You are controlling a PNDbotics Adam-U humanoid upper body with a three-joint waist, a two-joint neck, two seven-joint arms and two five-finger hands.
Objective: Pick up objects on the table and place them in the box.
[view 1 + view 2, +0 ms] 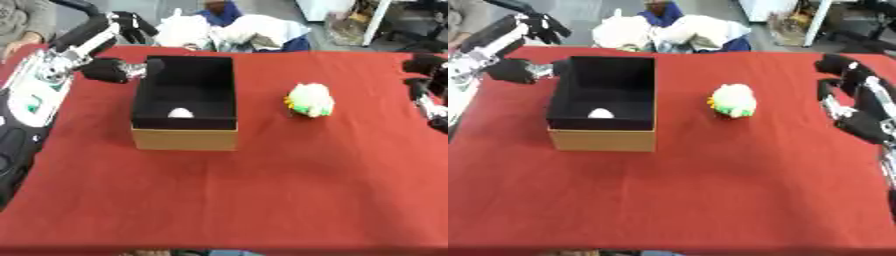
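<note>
A cardboard box point(184, 138) with a black inside stands left of the table's middle. A small white object point(180, 113) lies in it by the near wall. To the right of the box, a white plush toy point(311, 100) with green and yellow patches sits on the red cloth. My left hand point(107, 70) is open at the box's far left corner, with its fingers point(133, 27) spread above and nothing in it. My right hand point(863, 126) hangs open at the table's right edge, well to the right of the toy, holding nothing.
A red cloth point(262, 200) covers the table. Beyond the far edge lie white bags and a blue thing point(229, 27). A person's hand point(19, 45) shows at the far left corner, off the task's things.
</note>
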